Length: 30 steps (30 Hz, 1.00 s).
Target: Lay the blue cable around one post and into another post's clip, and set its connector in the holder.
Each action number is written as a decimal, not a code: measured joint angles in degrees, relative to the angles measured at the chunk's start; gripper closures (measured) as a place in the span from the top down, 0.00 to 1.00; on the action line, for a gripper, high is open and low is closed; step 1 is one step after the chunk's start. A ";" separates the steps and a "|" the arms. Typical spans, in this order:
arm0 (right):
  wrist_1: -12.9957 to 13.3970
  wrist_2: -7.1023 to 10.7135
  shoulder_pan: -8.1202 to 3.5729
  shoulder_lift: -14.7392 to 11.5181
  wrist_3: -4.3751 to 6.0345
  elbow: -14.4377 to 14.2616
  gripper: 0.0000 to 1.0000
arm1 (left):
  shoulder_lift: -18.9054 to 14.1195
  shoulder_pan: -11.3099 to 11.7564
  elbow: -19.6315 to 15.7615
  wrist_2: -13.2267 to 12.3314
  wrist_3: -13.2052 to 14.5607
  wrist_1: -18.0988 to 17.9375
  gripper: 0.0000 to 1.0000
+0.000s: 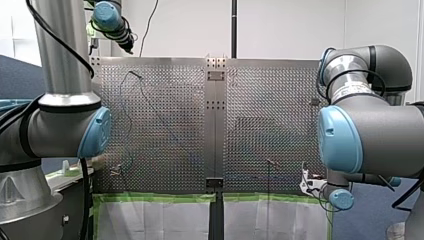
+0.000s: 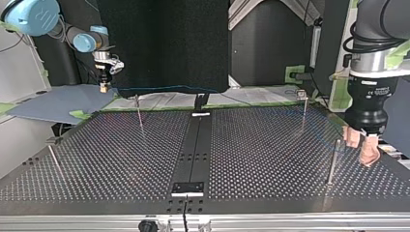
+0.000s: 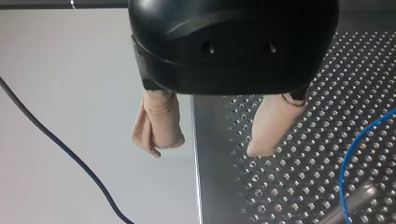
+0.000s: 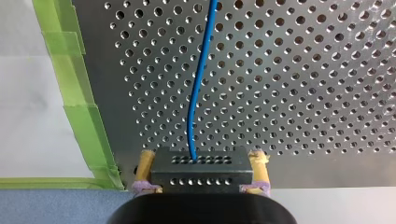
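Perforated table point(image 4: 303, 93), blue cable point(image 4: 198, 84), boxy connector point(image 4: 198, 171)

The table point(image 1: 165, 150) fills the middle, a dark strip point(image 1: 215, 125) running from 12 to 6 o'clock, a thin cable point(image 1: 131, 130) trailing down at 9, green tape point(image 1: 155, 198) along 6, my left arm point(image 1: 65, 125) at 9 and my right arm point(image 1: 370, 135) at 3.

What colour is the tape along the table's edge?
The tape is green, clearest in the right wrist view.

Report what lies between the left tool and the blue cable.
Only bare perforated table lies between the left tool and the blue cable, as the left wrist view shows.
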<state>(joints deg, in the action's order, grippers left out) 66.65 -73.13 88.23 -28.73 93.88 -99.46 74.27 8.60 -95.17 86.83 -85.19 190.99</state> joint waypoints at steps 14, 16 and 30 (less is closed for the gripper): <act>0.21 0.00 0.03 0.02 0.08 0.00 0.00 | 2.67 -1.05 6.84 0.45 6.85 6.84 1.00; 0.23 0.00 0.03 0.02 0.09 0.00 0.00 | 3.06 -1.19 7.87 0.47 7.91 7.88 1.00; 0.18 0.26 0.04 0.08 0.07 0.00 0.00 | 3.67 -1.65 5.62 2.47 14.23 7.55 1.00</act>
<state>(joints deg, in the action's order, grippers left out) 66.83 -72.88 88.27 -28.65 93.95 -99.46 77.94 6.94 -89.55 89.31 -70.96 198.54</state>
